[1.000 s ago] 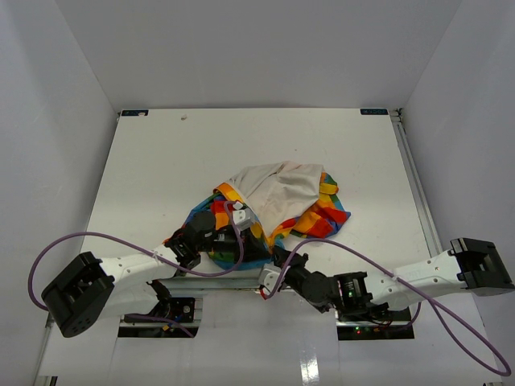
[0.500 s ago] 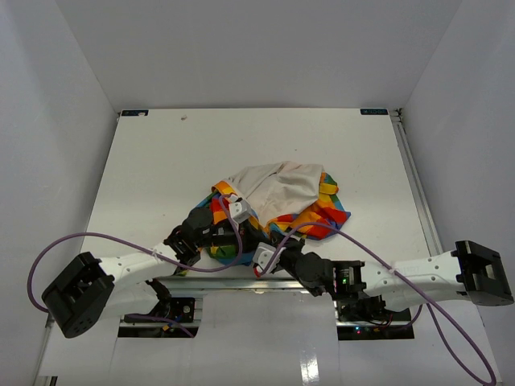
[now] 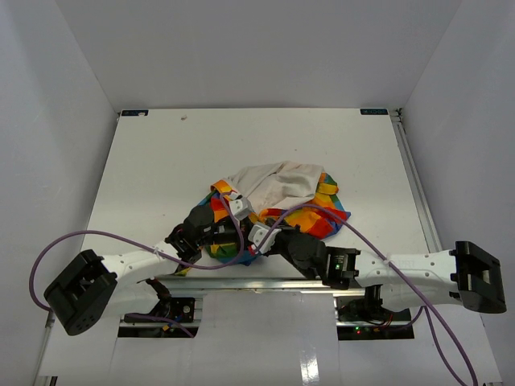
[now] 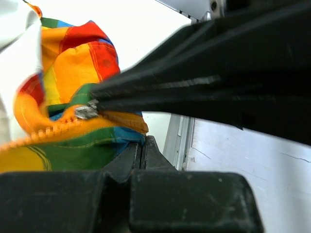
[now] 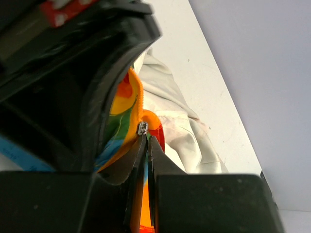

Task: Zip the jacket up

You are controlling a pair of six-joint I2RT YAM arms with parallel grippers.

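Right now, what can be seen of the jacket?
The jacket lies crumpled toward the near edge of the table. It is soft fabric, with the cream lining turned up over rainbow blocks of red, orange, yellow, green and blue. It is unzipped: orange zipper teeth run to a small metal slider. The right gripper pinches that slider. The left gripper looks shut on fabric just below it.
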